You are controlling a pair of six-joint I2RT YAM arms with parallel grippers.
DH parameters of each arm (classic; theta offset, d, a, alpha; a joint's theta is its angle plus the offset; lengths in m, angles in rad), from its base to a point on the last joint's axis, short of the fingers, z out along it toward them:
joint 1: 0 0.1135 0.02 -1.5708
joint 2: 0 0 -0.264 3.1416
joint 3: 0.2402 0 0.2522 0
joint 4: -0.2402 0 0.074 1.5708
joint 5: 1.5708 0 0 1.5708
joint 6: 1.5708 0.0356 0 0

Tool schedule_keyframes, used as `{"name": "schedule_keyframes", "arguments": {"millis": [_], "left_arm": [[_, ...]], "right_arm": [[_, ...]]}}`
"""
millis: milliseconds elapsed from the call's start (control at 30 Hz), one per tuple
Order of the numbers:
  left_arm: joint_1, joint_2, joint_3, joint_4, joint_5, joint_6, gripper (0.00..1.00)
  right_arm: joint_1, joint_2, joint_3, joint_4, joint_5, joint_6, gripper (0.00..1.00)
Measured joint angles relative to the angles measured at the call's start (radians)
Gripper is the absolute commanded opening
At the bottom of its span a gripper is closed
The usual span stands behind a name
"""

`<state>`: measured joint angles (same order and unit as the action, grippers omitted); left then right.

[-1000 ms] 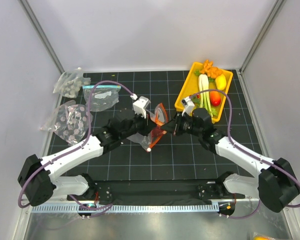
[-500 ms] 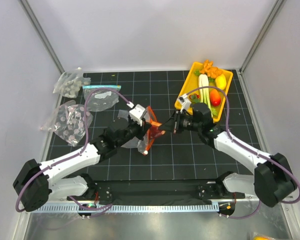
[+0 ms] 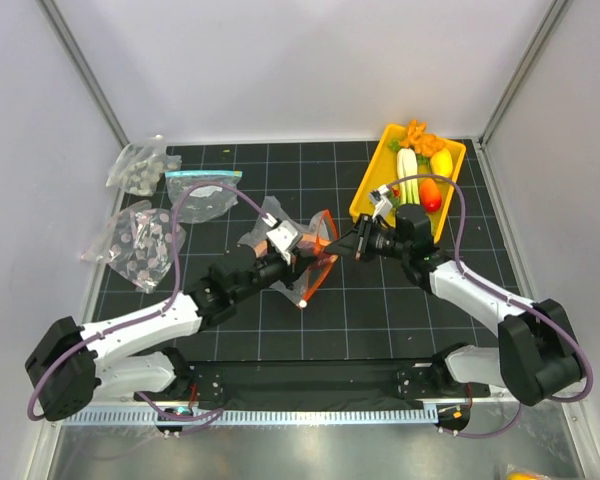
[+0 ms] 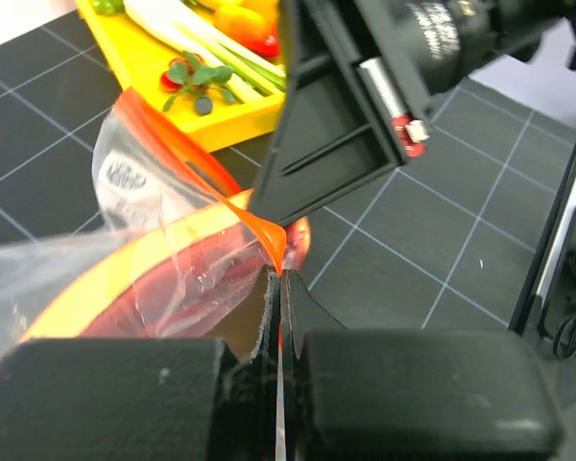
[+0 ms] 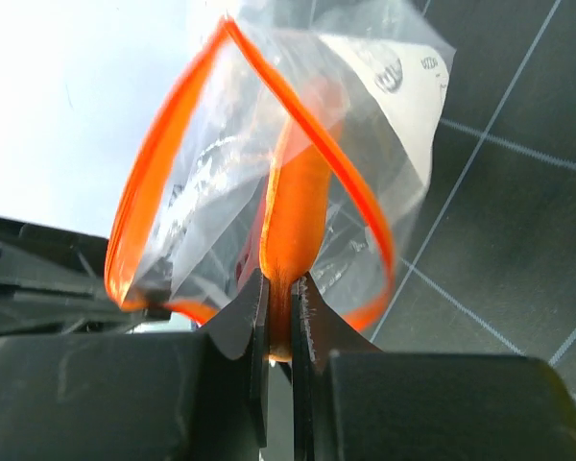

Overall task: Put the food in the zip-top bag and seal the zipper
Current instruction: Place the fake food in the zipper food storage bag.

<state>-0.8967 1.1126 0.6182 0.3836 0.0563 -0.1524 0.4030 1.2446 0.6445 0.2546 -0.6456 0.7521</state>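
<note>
The zip-top bag (image 3: 315, 255) is held up off the mat at the middle, its mouth spread open. My left gripper (image 4: 278, 274) is shut on the bag's orange-red zipper (image 4: 269, 235) midway along one side of the mouth. My right gripper (image 5: 280, 279) is shut on an orange carrot piece (image 5: 296, 216), whose tip reaches into the open loop of the zipper (image 5: 173, 125). In the top view the right gripper (image 3: 353, 243) faces the left gripper (image 3: 302, 252) across the bag. Something reddish (image 4: 173, 298) shows through the plastic. More food (image 3: 420, 180) lies in the yellow tray.
The yellow tray (image 3: 365, 205) stands at the back right, close behind the right gripper. A clear bag with a light-blue strip (image 3: 202, 195) and two bags of grey dotted pieces (image 3: 138, 165) (image 3: 140, 240) lie at the left. White walls close off the back and sides.
The left gripper has swung the bag around and its mouth has spread wider toward the right gripper. The right gripper has shifted slightly back, still holding the carrot at the mouth.
</note>
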Motion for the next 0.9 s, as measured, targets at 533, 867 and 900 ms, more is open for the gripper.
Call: {"name": "schedule_keyframes", "arguments": {"millis": [533,867,900], "left_arm": [[-0.099,0.049,-0.002,0.027,0.076,0.108,0.00],[-0.098,-0.014,-0.041,0.081,0.177,0.059,0.00],[-0.098,-0.015,-0.041,0.082,0.176,0.054,0.00]], "right_arm": [[0.085,0.011,0.007,-0.075,0.071,-0.098,0.01],[0.084,0.040,0.013,-0.126,0.229,-0.144,0.24],[0.084,0.050,0.016,-0.132,0.243,-0.148,0.30]]}}
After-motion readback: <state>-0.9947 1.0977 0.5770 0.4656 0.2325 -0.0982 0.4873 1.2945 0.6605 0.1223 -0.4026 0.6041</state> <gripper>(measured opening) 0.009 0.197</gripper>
